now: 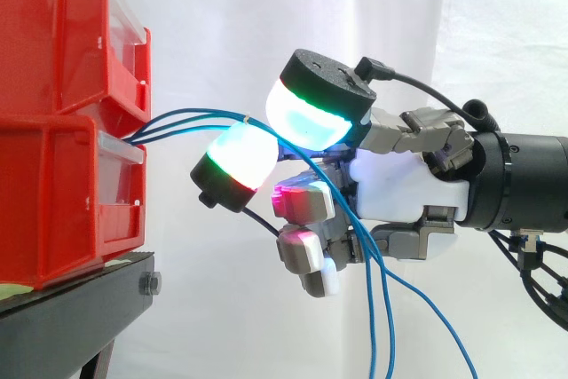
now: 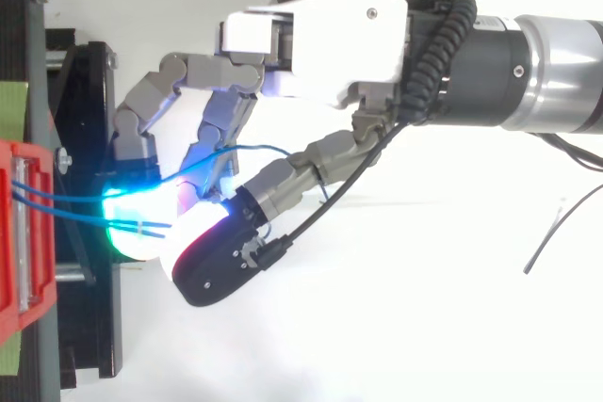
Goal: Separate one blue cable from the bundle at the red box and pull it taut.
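Several thin blue cables (image 1: 191, 117) come out between the two stacked red bins (image 1: 53, 113) and are bound by a small white tie (image 1: 247, 119). They run right into my hand (image 1: 399, 184) and hang down below it. The hand reaches in from the right, its fingers curled round the cables just past the tie, with two large glowing pads (image 1: 306, 113) closing on them. In the top view the hand (image 2: 330, 35) hovers beside the red bin (image 2: 19, 233); one blue cable (image 2: 259, 149) arcs apart over the fingers while the others (image 2: 66, 197) stay together.
The bins stand on a black stand (image 1: 80, 299) at the left, before a white curtain. Loose blue cable ends (image 1: 382, 308) dangle under the hand. A thin dark wire (image 2: 556, 228) lies at the right in the top view.
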